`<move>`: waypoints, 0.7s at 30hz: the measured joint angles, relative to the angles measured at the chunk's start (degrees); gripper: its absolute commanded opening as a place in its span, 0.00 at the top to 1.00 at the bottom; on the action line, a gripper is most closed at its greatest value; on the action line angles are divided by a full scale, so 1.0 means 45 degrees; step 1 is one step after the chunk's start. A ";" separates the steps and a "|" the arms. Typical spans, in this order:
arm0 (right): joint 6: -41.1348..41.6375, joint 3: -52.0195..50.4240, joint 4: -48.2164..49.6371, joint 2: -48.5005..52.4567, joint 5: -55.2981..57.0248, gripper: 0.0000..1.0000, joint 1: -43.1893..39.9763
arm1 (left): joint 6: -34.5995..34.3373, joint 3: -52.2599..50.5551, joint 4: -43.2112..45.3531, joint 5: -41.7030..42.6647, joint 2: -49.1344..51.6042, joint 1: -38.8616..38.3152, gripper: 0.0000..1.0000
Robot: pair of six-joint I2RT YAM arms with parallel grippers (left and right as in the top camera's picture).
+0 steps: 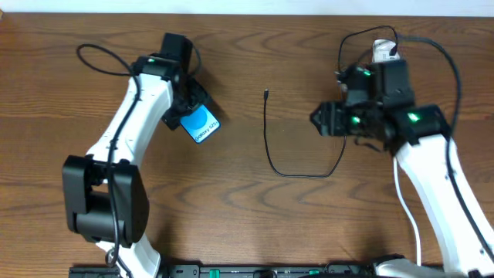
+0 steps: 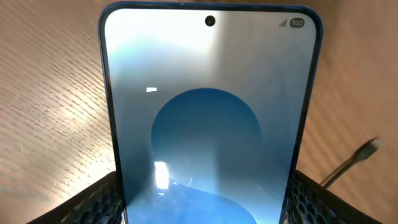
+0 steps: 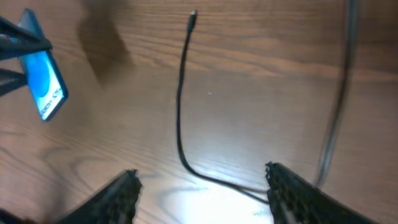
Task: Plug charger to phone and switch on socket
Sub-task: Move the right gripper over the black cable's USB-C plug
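Observation:
The phone [image 1: 201, 124], its screen pale with a blue circle and dark text, is tilted above the table with my left gripper [image 1: 186, 110] shut on its lower end. In the left wrist view the phone [image 2: 210, 118] fills the frame between both fingers [image 2: 93, 202]. The charger [image 1: 269, 147], a thin black cable, lies on the table with its tip [image 1: 265, 93] pointing to the far side. My right gripper [image 3: 202, 171] hovers high over the cable's bend [image 3: 186, 155], open, and the charger runs past the right finger [image 3: 292, 193]. The socket [image 1: 380, 51] shows only partly behind the right arm.
The table [image 1: 255, 224] is brown wood. The right arm's black cables [image 1: 432, 42] loop at the far right. A blurred grey line [image 3: 336, 112] runs down the right side of the right wrist view. The arm bases stand at the near edge.

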 measured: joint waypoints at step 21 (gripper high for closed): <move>0.2594 0.6494 0.0860 0.9403 0.1865 0.57 0.2089 | -0.0607 0.0000 -0.0714 0.0733 -0.1171 0.0913 0.93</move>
